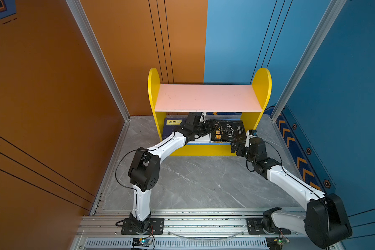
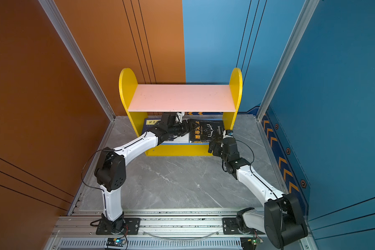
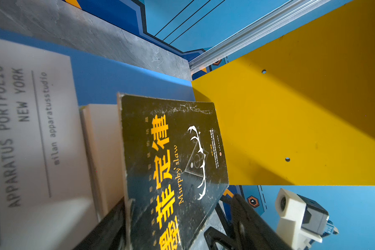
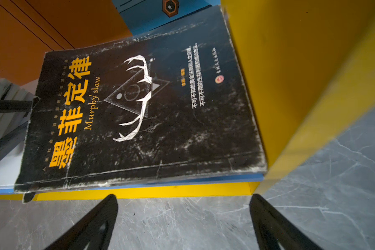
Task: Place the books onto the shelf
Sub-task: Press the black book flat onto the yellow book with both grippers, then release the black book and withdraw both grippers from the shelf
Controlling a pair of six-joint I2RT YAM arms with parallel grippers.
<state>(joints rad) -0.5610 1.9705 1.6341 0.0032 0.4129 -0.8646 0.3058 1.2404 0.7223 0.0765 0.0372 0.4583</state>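
I see the shelf (image 1: 261, 86), its pink upper board (image 1: 208, 97) bare. The black book (image 1: 227, 131) lies tilted on the blue lower board (image 3: 100, 75), against the right panel. I judge it needs lowering flat. The left gripper (image 1: 210, 127) straddles its edge (grip unclear). The right gripper (image 4: 184, 195) gapes empty out front.

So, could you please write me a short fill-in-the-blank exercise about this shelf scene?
1. The black book rests on the shelf's ___ lower board.
2. The right gripper, in front of the shelf, is ___.
3. The shelf's upper board is coloured ___.
Missing words: blue; open; pink.
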